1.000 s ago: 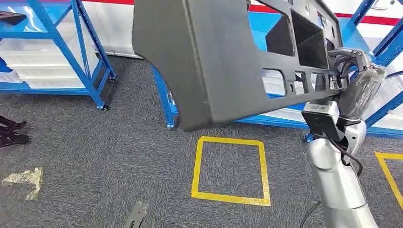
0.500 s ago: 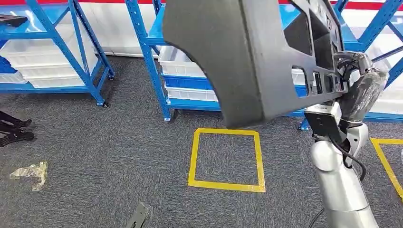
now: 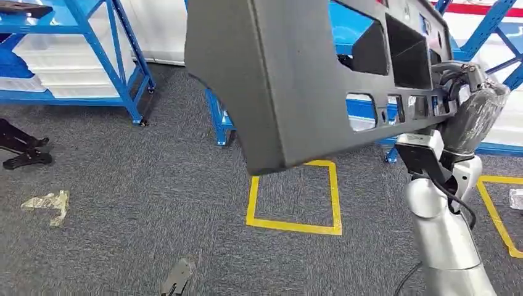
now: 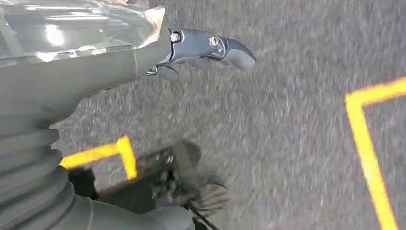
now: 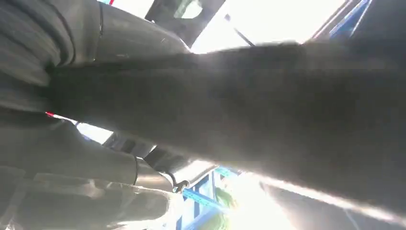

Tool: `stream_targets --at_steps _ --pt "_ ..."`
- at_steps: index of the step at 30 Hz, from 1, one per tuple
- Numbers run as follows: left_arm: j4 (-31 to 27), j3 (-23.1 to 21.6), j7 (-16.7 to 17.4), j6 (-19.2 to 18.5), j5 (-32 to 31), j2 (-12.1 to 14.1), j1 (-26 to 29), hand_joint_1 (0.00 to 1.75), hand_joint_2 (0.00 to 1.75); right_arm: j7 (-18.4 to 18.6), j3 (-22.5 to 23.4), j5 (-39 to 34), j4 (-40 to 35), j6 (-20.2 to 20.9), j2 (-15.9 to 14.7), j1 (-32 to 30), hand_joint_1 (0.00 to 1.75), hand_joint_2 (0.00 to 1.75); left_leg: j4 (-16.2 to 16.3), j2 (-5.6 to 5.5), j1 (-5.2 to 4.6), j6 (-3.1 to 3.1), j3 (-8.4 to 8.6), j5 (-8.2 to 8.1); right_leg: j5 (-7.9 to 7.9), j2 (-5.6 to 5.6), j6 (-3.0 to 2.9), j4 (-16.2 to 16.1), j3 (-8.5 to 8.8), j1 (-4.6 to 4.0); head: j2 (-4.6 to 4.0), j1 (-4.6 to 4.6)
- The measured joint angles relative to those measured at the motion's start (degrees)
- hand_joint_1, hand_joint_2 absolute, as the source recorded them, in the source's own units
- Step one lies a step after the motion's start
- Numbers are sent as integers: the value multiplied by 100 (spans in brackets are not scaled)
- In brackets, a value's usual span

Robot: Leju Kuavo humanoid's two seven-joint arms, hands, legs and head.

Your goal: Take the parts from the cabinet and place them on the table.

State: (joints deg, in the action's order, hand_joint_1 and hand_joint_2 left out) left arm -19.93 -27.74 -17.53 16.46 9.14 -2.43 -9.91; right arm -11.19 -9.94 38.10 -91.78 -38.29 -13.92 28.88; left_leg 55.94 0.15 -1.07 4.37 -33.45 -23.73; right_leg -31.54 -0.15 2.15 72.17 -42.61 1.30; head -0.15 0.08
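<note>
Grey carpet with a yellow taped square and blue racks lies below. High in the head view, the right hand grips one end of a big dark panel. Left hand hangs with nothing in it, one finger stretched out. Held by one end, the panel could twist loose or strike a rack.
</note>
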Motion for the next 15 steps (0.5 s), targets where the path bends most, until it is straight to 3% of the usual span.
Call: stream_targets --at_steps 1,2,3,4,5,6,7,8,10,11,13,15 --pt "0 0 0 -9 0 -9 5 0 175 -2 0 2 2 -5 -2 -11 175 175 3 7 10 -19 -113 81 -8 0 70 318 -21 10 0 5" --pt "0 0 0 -15 0 -13 8 0 175 -2 0 2 9 -7 -5 -21 175 175 6 15 22 -41 -221 163 117 -1 166 424 45 24 0 -2" --pt "0 0 0 -15 0 -13 9 0 175 -2 0 2 15 -7 -4 -26 175 175 19 28 47 -73 -340 246 323 -1 282 314 221 45 0 3" --pt "0 0 -2 -15 0 -13 8 0 175 -2 -2 2 15 -7 -4 -27 175 175 53 32 82 -121 -475 322 493 -2 389 -33 533 73 0 -2" --pt "0 0 -2 -15 0 -11 7 0 175 -2 -5 9 15 -7 -5 -26 175 175 116 32 106 -171 -585 385 492 -4 428 -528 926 110 0 5" --pt "-2 0 -2 -15 0 11 7 0 175 -2 -7 11 18 -9 -2 -12 175 175 188 30 67 -218 -679 417 188 2 427 -1074 1323 118 0 24" --pt "-7 -2 -13 -17 0 -2 11 0 175 -9 -20 18 13 -11 0 -7 175 175 246 34 70 -252 -719 455 2 36 287 -1395 1499 50 0 33" --pt "-7 0 -22 -13 0 2 13 0 175 -9 -24 20 24 -20 4 -10 175 175 233 29 53 -277 -728 519 -10 16 241 -1348 1423 54 0 18" --pt "-4 0 -24 -13 0 22 33 0 175 -9 -35 15 31 -20 4 -18 175 175 211 22 76 -305 -758 641 64 6 116 -1293 1304 63 0 2" --pt "-4 0 -24 -13 0 26 42 0 175 -9 -37 13 37 -20 4 -7 175 175 233 32 111 -332 -804 599 131 -3 21 -1289 1263 99 0 7" --pt "-4 -2 -24 -15 0 24 63 0 175 -9 -46 15 39 -20 6 14 175 175 733 19 122 -392 -944 -170 282 -7 -102 -1284 1138 68 0 -4" --pt "-4 -2 -28 -15 0 20 61 0 175 -9 -46 13 39 -20 6 16 175 175 1663 11 134 -426 -1115 -795 432 -8 -124 -1278 960 37 0 -17"
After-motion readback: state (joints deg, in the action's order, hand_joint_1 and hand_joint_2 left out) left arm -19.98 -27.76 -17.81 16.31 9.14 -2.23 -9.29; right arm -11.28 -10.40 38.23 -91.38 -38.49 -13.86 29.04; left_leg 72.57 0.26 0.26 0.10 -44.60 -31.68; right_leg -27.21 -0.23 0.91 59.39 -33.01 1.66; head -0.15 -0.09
